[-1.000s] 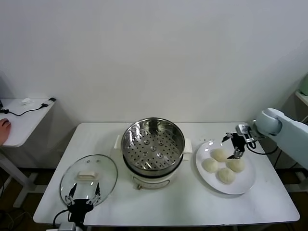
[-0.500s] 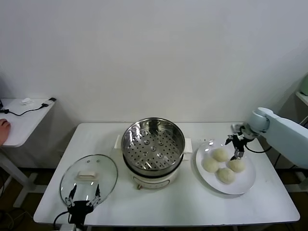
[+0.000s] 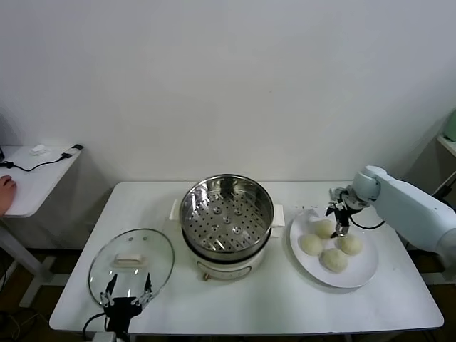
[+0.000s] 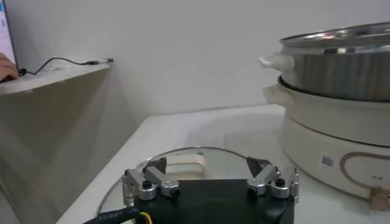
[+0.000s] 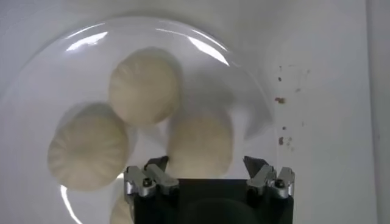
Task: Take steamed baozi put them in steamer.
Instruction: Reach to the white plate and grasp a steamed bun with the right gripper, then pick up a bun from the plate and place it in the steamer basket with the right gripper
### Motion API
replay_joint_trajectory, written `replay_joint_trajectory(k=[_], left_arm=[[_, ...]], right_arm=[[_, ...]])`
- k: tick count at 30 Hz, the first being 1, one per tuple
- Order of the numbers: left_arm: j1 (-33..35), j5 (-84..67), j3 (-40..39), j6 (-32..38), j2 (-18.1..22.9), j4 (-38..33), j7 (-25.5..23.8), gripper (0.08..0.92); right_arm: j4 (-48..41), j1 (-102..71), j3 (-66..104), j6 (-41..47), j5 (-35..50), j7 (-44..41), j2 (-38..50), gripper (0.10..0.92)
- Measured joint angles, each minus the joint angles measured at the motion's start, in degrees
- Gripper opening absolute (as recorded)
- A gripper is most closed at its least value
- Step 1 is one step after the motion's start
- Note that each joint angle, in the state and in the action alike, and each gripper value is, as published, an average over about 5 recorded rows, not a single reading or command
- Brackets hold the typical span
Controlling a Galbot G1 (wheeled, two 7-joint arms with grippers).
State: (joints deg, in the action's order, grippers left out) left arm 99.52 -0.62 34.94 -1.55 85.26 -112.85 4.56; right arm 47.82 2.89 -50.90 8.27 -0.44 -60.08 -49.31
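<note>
Right gripper [image 3: 338, 222], fingers spread, points down over four steamed baozi [image 3: 324, 229]; left gripper [image 3: 127, 299] wide open over glass lid [image 3: 131, 262].

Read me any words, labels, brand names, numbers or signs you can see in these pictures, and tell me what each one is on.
No text can be read.
Steamer: on its cream base, a small square sticker like a code label, too small to read.
Steamer base, head view: a small control or marking on the front, too small to read.
Plate, glass lid, baozi: no markings seen.
</note>
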Motion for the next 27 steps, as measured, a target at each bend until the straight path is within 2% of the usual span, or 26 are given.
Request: replay_joint_trajectory(k=[5, 8, 17, 27], left_arm=[[0.3, 0.3, -0.3, 0.0, 0.2, -0.2, 0.0, 0.823], [0.4, 0.4, -0.3, 0.0, 0.2, -0.4, 0.0, 0.823], [0.9, 0.9, -0.6, 0.0, 0.3, -1.1, 0.2, 0.823], [1.4, 1.6, -1.7, 0.1, 0.5, -1.8, 0.3, 0.823]], right_arm=[[-0.1, -0.1, 0.1, 0.9, 0.5, -0.2, 0.0, 0.598], [0.3, 0.1, 0.0, 1.2, 0.8, -0.3, 0.2, 0.543], [4.4, 5.3, -3.3, 1.1, 4.0, -1.6, 2.5, 0.531], [15.3, 25.7, -15.0, -3.6, 11.4, -4.2, 1.2, 0.541]])
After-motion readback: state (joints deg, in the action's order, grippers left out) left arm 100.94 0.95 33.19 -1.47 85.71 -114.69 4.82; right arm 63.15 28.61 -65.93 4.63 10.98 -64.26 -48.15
